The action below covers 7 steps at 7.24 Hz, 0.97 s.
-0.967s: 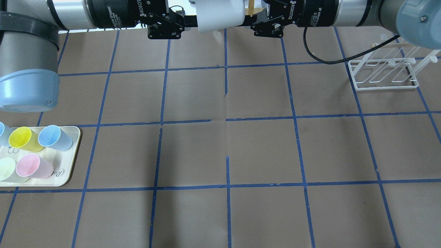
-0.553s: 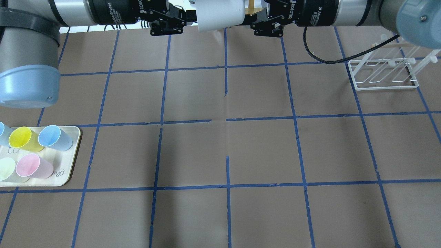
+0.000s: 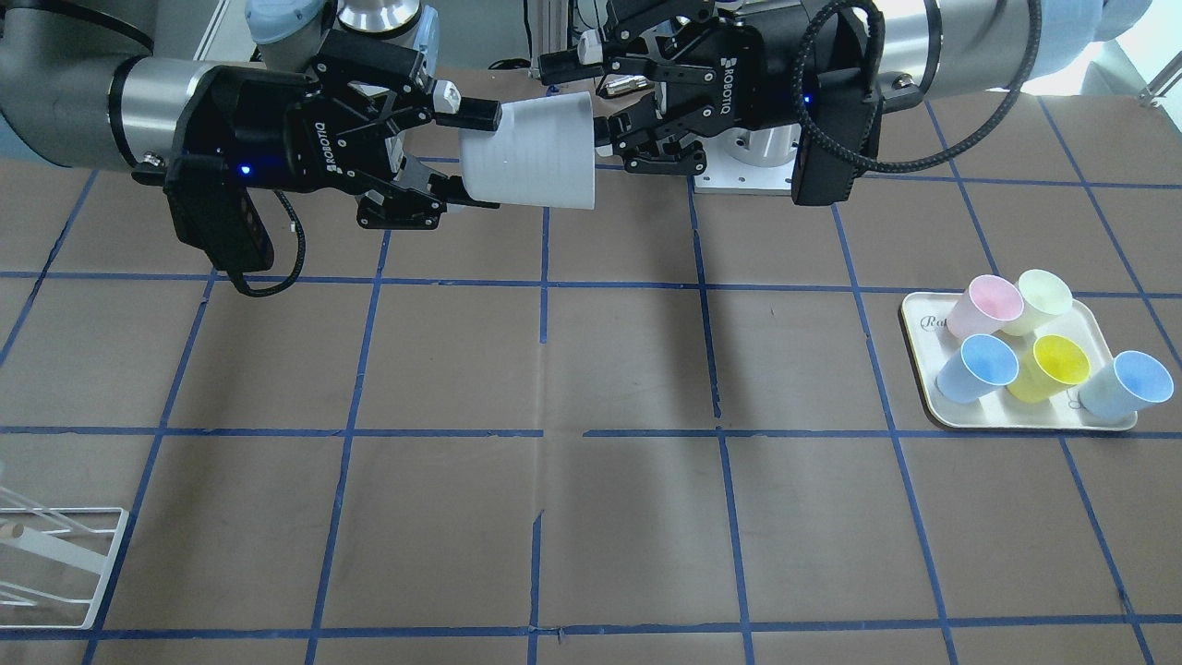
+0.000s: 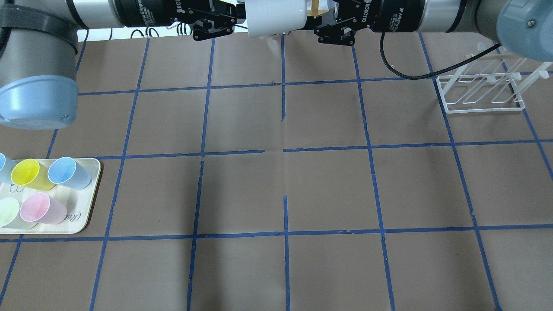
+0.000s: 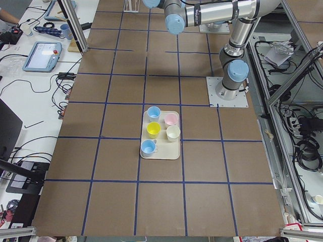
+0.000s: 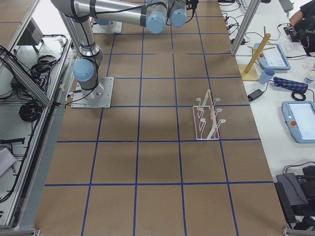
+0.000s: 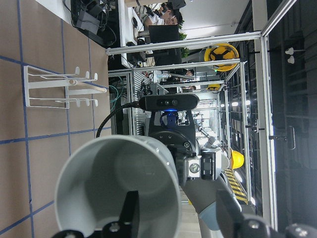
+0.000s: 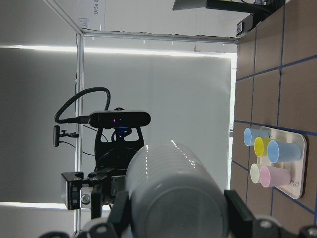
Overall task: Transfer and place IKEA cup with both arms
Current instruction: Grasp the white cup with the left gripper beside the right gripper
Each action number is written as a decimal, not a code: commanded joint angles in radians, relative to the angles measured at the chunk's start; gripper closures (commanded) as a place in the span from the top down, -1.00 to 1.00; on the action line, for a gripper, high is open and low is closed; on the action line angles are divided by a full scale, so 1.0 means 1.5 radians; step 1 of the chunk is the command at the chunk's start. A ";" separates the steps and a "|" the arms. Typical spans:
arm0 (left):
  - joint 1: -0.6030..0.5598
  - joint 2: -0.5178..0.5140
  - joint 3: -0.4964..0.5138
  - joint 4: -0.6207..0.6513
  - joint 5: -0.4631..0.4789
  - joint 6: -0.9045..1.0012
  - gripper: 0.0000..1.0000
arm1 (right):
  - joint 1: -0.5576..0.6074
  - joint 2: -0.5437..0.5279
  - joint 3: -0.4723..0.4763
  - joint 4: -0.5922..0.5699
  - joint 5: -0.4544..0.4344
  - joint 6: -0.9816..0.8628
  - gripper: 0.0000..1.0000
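Mid-handover: my right hand (image 3: 477, 155) is clamped on the IKEA cup (image 3: 531, 152), left hand (image 7: 177, 215) apart at its rim. Placing's not done yet.

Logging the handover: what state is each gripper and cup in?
IKEA cup: off the table, on its side.
right gripper: shut on its base.
left gripper: open, fingers astride its rim.
coloured cups: upright on the tray.

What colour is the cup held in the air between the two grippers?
The cup is pale grey, almost white; the front-facing view shows it best.
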 commanded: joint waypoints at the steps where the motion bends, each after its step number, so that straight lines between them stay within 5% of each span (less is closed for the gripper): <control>1: 0.000 -0.001 0.000 0.002 0.002 0.000 -0.58 | 0.000 0.001 0.000 0.000 0.000 0.000 -0.56; 2: 0.000 0.001 0.001 0.003 0.010 0.000 -0.85 | 0.000 0.000 0.000 0.000 0.000 0.000 -0.54; 4: 0.000 0.005 0.001 0.008 0.019 0.000 -1.00 | 0.000 0.001 0.001 0.000 -0.001 0.007 0.99; 7: 0.000 0.011 0.001 0.008 0.024 0.000 -1.00 | -0.008 0.002 0.000 -0.001 -0.005 0.037 1.00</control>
